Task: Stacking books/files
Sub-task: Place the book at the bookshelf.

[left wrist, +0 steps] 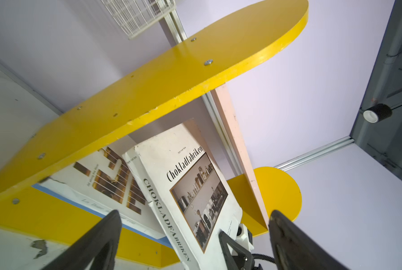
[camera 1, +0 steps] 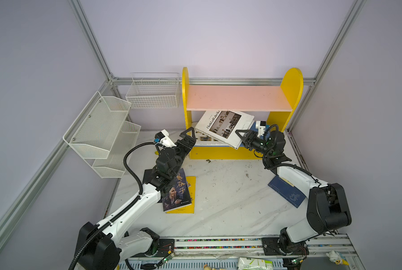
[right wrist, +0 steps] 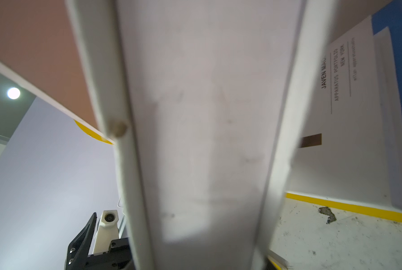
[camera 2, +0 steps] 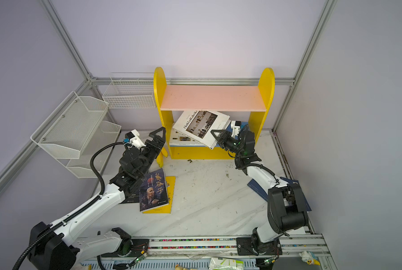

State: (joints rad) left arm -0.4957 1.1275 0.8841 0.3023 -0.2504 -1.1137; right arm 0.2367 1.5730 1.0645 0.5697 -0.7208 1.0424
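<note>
Matt white book (camera 1: 221,131), smooth painted yellow shelf (camera 1: 292,86), scuffed marble-look tabletop (camera 1: 230,205), white metal-mesh rack (camera 1: 97,126).

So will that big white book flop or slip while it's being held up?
Probably stiff: the white book looks flat though the right tool pinches only one edge. It looks thick, so likely heavy for that grip. It's tilted, with a smooth cover, so it might slip or swing down.

White book (right wrist: 207,140) fills the right wrist view as a blur, cut off top and bottom. At the right edge of the table (camera 1: 230,198) the navy book (camera 1: 286,192) is half hidden under the right arm (camera 1: 296,177); black book (camera 2: 132,197) mostly hidden under left arm (camera 2: 90,205), title unreadable.
</note>
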